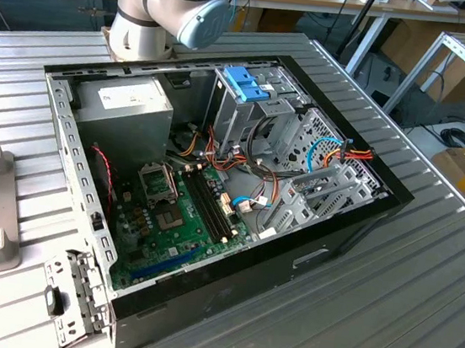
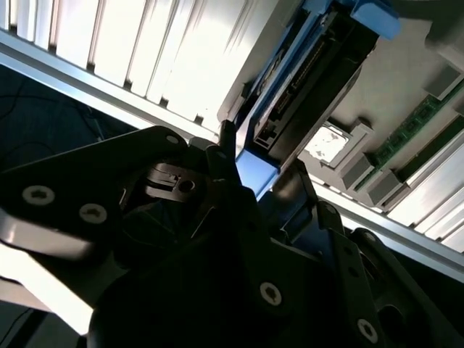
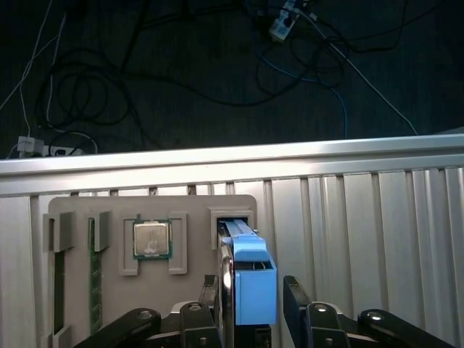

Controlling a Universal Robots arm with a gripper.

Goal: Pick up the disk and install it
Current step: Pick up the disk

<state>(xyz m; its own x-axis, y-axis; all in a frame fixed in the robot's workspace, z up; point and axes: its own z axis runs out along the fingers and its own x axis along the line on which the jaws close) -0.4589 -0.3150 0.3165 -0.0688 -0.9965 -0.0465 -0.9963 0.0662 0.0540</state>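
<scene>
The disk (image 3: 250, 268) stands on edge in a slot of a grey holder tray (image 3: 80, 206), its blue carrier frame facing the camera in the first wrist view. In the second wrist view the disk (image 2: 312, 80) shows its dark connector side above a blue frame end. My gripper (image 3: 251, 284) straddles it, one black finger (image 3: 210, 290) close against the metal side and the other a small gap off the blue frame. The gripper (image 2: 259, 163) is open around the disk, which still sits in its slot.
The tray also holds a processor chip (image 3: 152, 239) and memory sticks (image 3: 94, 290). In the exterior view an open computer case (image 1: 215, 180) lies on the ribbed metal table, with a drive cage and blue handle (image 1: 247, 87) and a grey power-supply box (image 1: 127, 102). The arm's base (image 1: 168, 5) stands behind it.
</scene>
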